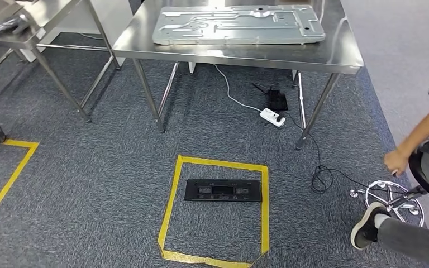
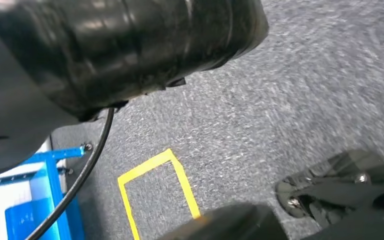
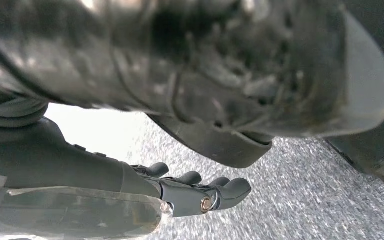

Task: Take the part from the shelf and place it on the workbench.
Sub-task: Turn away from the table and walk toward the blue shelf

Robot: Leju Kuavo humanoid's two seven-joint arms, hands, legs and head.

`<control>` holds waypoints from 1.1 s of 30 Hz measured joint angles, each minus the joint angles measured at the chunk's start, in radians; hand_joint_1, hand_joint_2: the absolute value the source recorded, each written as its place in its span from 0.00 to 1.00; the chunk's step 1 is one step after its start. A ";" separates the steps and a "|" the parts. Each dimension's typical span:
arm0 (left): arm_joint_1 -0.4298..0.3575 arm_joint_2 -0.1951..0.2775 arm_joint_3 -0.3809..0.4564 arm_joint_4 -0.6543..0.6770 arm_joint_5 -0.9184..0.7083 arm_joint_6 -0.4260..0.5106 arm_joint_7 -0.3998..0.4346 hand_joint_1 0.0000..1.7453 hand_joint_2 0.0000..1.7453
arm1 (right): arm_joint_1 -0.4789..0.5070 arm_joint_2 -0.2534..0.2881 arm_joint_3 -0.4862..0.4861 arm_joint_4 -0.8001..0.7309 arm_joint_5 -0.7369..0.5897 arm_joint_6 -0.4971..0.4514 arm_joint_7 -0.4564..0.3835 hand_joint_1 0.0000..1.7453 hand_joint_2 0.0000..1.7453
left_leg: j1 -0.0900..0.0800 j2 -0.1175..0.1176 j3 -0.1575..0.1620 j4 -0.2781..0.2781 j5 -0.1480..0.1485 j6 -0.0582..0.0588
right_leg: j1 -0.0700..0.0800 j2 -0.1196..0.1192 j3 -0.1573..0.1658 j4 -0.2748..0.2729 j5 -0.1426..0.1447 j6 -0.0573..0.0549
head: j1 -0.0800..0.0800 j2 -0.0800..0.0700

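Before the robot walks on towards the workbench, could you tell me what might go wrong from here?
1. A black panel lies on the carpet inside the yellow tape square straight ahead; a foot could land on it.
2. A power strip and its white cable trail under the workbench, a possible snag.
3. A person leans in on the right, close to any path there.

Even, soft room light is falling across the carpet [image 1: 89, 184], casting faint shadows under the steel table [image 1: 335, 53], whose top is catching pale glare. Both wrist views are smearing with blur, and a white overexposed patch is blowing out behind the right hand [image 3: 200, 192].
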 joint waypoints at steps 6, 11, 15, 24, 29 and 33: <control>0.000 -0.004 -0.002 0.000 -0.004 0.031 -0.002 0.00 0.00 | -0.011 0.006 0.036 0.004 0.007 0.011 -0.003 0.00 0.00 | -0.015 0.007 0.056 -0.128 0.034 0.032 | 0.001 -0.023 0.004 0.000 -0.007 0.029 | 0.002 0.000; -0.004 -0.013 -0.005 0.000 -0.011 0.098 -0.029 0.00 0.00 | -0.008 0.005 0.045 0.012 -0.022 0.000 -0.009 0.00 0.00 | -0.013 -0.037 0.059 -0.140 0.049 0.052 | -0.001 0.053 -0.101 0.234 -0.129 0.035 | 0.010 0.000; -0.001 -0.019 -0.008 0.000 -0.012 0.112 -0.024 0.00 0.00 | -0.006 0.003 0.059 0.017 -0.012 0.003 -0.014 0.00 0.00 | -0.013 -0.086 0.056 -0.129 0.047 0.049 | -0.003 0.078 -0.055 0.126 -0.035 0.031 | 0.010 0.000; 0.000 -0.023 -0.008 0.000 -0.008 0.118 0.002 0.00 0.00 | -0.009 -0.004 0.072 0.025 -0.015 -0.010 -0.031 0.00 0.00 | -0.007 -0.060 -0.023 -0.006 -0.012 0.001 | -0.005 0.078 0.005 -0.017 0.012 -0.006 | -0.001 0.000; 0.000 -0.027 -0.008 0.000 0.004 0.114 0.015 0.00 0.00 | -0.009 -0.005 0.077 0.030 -0.017 -0.012 -0.038 0.00 0.00 | 0.003 -0.023 -0.068 0.097 -0.030 -0.011 | 0.000 0.013 0.006 -0.017 0.008 -0.008 | -0.003 0.000; -0.005 -0.034 -0.009 0.000 0.008 0.121 0.028 0.00 0.00 | -0.010 -0.005 0.077 0.031 -0.020 -0.012 -0.044 0.00 0.00 | -0.012 0.042 0.046 -0.118 0.042 0.007 | 0.005 -0.023 0.013 -0.016 0.000 0.007 | -0.002 0.000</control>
